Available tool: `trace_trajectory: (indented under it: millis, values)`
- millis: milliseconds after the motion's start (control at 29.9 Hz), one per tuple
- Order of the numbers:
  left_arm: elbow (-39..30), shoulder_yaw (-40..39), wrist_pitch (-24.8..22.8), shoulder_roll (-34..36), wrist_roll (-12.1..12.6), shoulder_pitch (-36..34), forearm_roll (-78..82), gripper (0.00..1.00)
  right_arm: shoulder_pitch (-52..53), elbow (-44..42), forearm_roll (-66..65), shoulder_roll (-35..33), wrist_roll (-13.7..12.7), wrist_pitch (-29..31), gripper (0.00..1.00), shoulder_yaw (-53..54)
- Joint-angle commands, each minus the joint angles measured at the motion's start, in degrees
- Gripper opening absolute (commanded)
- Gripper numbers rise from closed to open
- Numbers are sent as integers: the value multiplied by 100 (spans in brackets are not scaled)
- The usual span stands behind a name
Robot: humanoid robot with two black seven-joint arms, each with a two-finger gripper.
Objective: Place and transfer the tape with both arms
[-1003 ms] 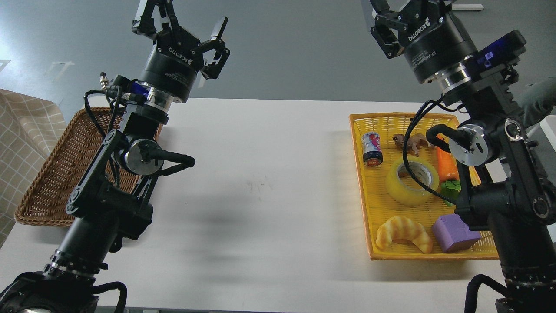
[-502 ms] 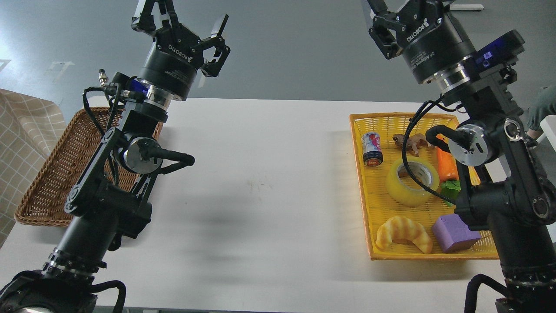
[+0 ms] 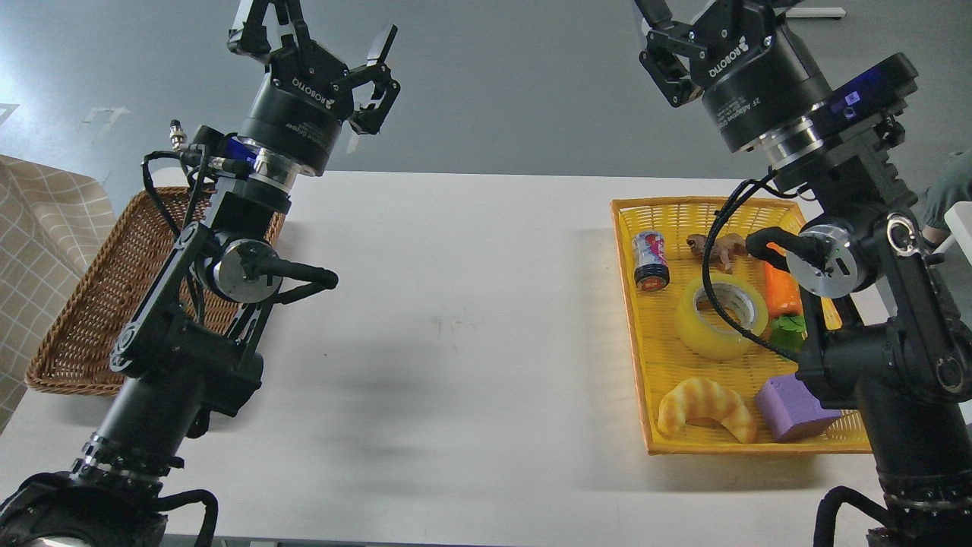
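Observation:
The tape [image 3: 702, 330], a yellow translucent roll with a pale core, lies flat in the yellow basket [image 3: 629, 334] at the right of the white table; a black cable of my right arm crosses in front of it. My left gripper [image 3: 319, 30] is raised high above the table's far left edge, open and empty. My right gripper [image 3: 702, 15] is raised high above the far end of the yellow basket, well above the tape. Its fingers look spread, its tips are cut off by the top edge, and it holds nothing.
The yellow basket also holds a drink can [image 3: 651, 260], a toy animal [image 3: 717, 247], a carrot [image 3: 781, 292], a green piece [image 3: 788, 328], a croissant toy [image 3: 706, 406] and a purple block [image 3: 793, 406]. A brown wicker basket [image 3: 83, 304] stands at the left, by a checked cloth [image 3: 38, 220].
Only the right arm has shifted slightly: its gripper crept a little up and to the left. The tape and the other objects have not moved.

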Motion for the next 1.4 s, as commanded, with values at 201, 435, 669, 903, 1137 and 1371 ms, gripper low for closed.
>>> trace_trajectory:
  millis: [201,435,669,903,1137,1371]
  values:
    - [-9,17,-35,10,26,7,17,98,-35,116,-18,0,70,11,100,4]
    - [-17,8,-35,19,26,7,17,98,-27,204,-79,0,88,19,100,-22]
    - [-17,17,-44,63,17,25,34,98,114,248,-905,-833,272,81,100,-829]
    - [-17,44,-53,71,17,42,69,98,281,187,-2010,-2344,263,107,100,-1445]
    - [-17,35,-62,63,-36,86,78,98,97,-93,-4706,-3488,386,644,100,-2052]
    - [-26,52,-70,54,-36,95,78,98,-193,-850,-5282,-3594,729,687,100,-2105]
